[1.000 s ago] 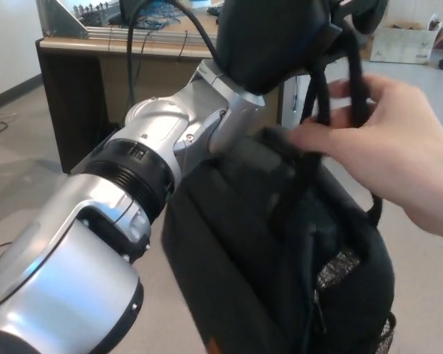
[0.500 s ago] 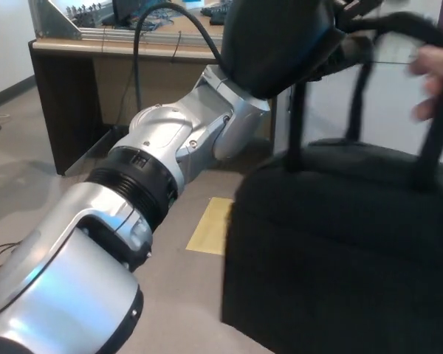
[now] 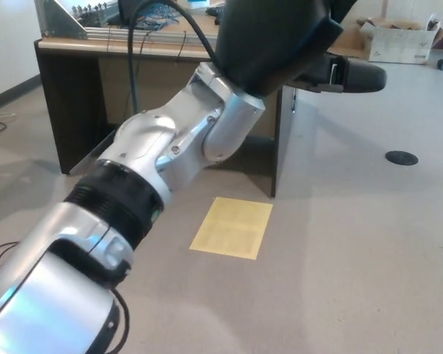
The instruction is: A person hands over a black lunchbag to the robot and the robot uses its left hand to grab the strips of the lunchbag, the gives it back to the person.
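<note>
Robot hand [image 3: 280,40] is hanging raised, holding nothing, fingers [image 3: 354,75] extended, and I am keeping clear of the table [image 3: 118,46] behind.

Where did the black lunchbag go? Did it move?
Yes. It hung in front of the brown wooden desk a moment ago, then swung right. Now it is out of view, and the robot's left hand holds nothing.

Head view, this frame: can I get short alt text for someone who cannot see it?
The robot's silver left arm reaches up from lower left, its black left hand raised near the top edge and holding nothing, one finger pointing right. No lunchbag or person is in view. Behind stand a dark desk and a yellow square on the grey floor.
</note>
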Controlling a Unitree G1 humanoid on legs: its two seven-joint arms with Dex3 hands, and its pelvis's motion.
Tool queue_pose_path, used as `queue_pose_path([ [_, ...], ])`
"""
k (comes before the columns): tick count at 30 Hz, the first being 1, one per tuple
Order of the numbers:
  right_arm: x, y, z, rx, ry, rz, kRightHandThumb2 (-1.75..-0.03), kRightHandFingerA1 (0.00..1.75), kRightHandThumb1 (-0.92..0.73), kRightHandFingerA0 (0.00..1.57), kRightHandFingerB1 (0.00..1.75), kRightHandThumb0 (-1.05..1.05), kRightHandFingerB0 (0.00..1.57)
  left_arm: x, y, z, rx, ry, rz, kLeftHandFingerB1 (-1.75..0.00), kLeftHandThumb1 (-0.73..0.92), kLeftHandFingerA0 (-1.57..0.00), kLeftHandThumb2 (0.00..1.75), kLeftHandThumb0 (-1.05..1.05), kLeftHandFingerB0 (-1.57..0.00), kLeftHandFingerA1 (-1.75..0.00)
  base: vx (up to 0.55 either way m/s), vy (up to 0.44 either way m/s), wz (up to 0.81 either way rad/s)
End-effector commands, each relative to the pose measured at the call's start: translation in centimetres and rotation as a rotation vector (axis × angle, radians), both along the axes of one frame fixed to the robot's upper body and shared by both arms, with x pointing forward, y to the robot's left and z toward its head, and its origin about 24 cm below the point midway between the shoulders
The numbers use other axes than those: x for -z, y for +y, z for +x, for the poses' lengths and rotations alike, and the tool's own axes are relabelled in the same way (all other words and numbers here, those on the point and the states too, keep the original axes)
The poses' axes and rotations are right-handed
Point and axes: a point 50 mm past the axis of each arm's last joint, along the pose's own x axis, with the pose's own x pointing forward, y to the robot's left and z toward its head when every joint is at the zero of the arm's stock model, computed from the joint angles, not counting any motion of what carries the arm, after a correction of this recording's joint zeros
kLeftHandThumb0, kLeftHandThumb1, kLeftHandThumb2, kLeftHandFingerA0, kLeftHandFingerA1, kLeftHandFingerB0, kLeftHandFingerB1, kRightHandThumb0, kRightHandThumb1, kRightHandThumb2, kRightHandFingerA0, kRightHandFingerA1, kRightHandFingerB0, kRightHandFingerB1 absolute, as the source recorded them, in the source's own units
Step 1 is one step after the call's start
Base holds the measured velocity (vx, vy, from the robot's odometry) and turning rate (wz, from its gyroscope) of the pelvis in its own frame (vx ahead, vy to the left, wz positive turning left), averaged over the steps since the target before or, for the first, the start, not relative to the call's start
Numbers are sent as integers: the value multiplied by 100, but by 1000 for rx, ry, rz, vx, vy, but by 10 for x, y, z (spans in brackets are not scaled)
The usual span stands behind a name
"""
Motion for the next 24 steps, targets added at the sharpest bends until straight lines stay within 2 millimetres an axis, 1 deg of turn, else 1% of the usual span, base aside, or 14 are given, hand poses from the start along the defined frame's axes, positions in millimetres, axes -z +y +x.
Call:
queue_pose_path([
  [1,0,-15,-7,34,10,-24,-62,51,-74,72,50,-67,74,4,57,-17,0,284,58,0,60,0,60,-98,0,0,0,0,0],
  [2,2,-17,-11,41,17,-17,-62,50,-73,71,50,-66,74,17,72,-20,-12,308,38,0,60,0,59,-95,0,0,0,0,0],
  [6,4,-19,-17,46,23,-25,-62,50,-74,72,50,-65,73,47,104,-28,-39,364,20,0,62,0,58,-90,0,0,0,0,0],
  [7,6,-19,-19,52,32,-20,-62,50,-73,73,50,-65,73,62,117,-32,-51,386,-4,0,57,0,59,-91,0,0,0,0,0],
  [8,6,-19,-18,55,35,-18,-62,50,-73,72,49,-65,71,73,127,-35,-63,397,-16,-4,46,0,87,-83,0,0,0,0,0],
  [10,4,-19,-12,58,30,-17,-62,51,-73,71,49,-67,69,118,163,-50,-86,476,-61,-6,46,0,85,-81,0,0,0,0,0],
  [11,2,-18,-8,67,24,-2,-62,51,-72,70,49,-67,69,125,170,-52,-94,491,-66,-4,48,0,85,-82,-1,0,0,0,0],
  [12,-1,-18,-3,75,20,4,-62,49,-73,67,49,-66,67,141,181,-56,-104,530,-89,-7,48,0,85,-82,-3,0,0,0,0],
  [14,-2,-19,-2,75,11,-15,-62,50,-74,68,48,-65,67,160,190,-62,-102,591,-122,-9,50,0,86,-83,-6,0,0,0,0],
  [16,-4,-21,-3,70,-6,-4,-62,51,-74,67,49,-63,65,192,204,-73,-146,685,-157,-9,52,0,87,-86,-8,0,0,0,0],
  [19,-4,-23,-8,74,-13,-9,-62,50,-73,66,48,-64,65,241,225,-95,-241,846,-233,-13,46,0,85,-78,-7,-4,0,0,0],
  [20,-4,-23,-8,76,-16,-7,-62,50,-72,66,48,-65,66,248,228,-99,-249,874,-242,-11,47,-1,84,-79,-6,-1,0,0,0],
  [22,-3,-22,-7,81,-14,2,-61,50,-71,63,46,-64,60,283,246,-117,-342,984,-266,-9,48,0,82,-79,-7,-1,0,0,0],
  [24,-2,-22,-7,83,-8,6,-61,49,-71,61,45,-65,57,295,252,-124,-376,1033,-279,-11,46,0,81,-76,-7,-1,0,0,0],
])
